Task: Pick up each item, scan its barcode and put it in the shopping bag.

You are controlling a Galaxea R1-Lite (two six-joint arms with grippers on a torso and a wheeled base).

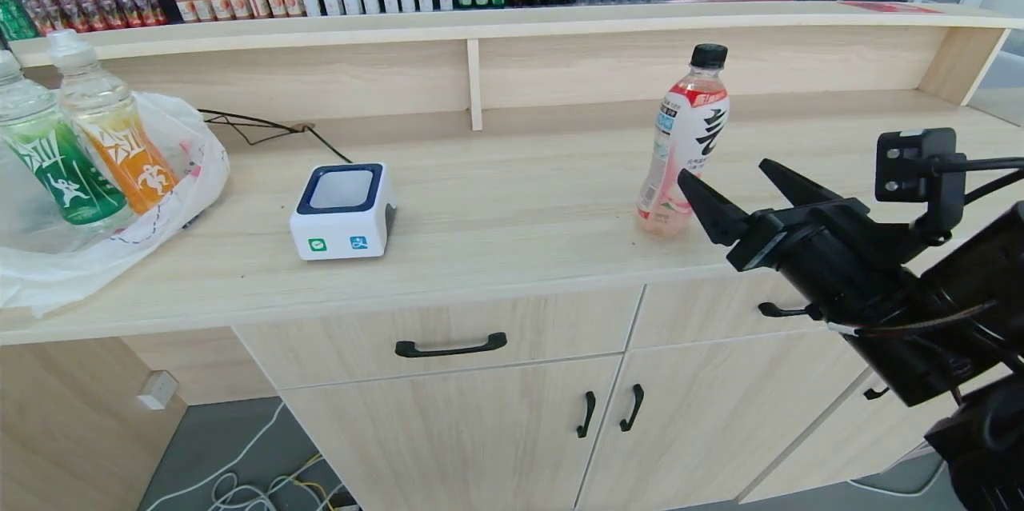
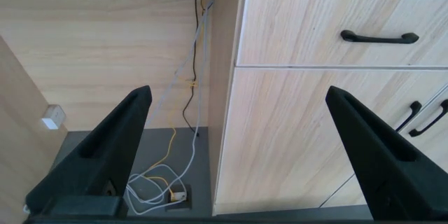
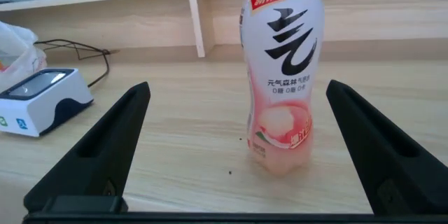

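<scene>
On the right part of the surface [image 1: 512, 199] a pink bottle [image 1: 684, 143] stands upright, well apart from the other things; the right hand [image 1: 720, 169] hangs just in front of it, fingers spread wide and holding nothing, with the bottle between them in its wrist view but not touched. The left hand [image 2: 238, 91] is low, facing the cupboard fronts below the surface, likewise spread and empty. The scanner [image 1: 344, 209] sits between the bottle and the shopping bag [image 1: 180, 143] at the left end; a green bottle [image 1: 48, 151] and an orange bottle [image 1: 112, 127] already stand in the bag.

The step in hand looks to be the grasp of the pink bottle. It is tall and narrow, so one finger arriving first would likely tip it; better to centre it between the fingers, go in level, and close around the mid-body rather than the neck. A barcode shows low on the left of the label; a grip that leaves the label uncovered would make turning it toward the scanner's window easier.
</scene>
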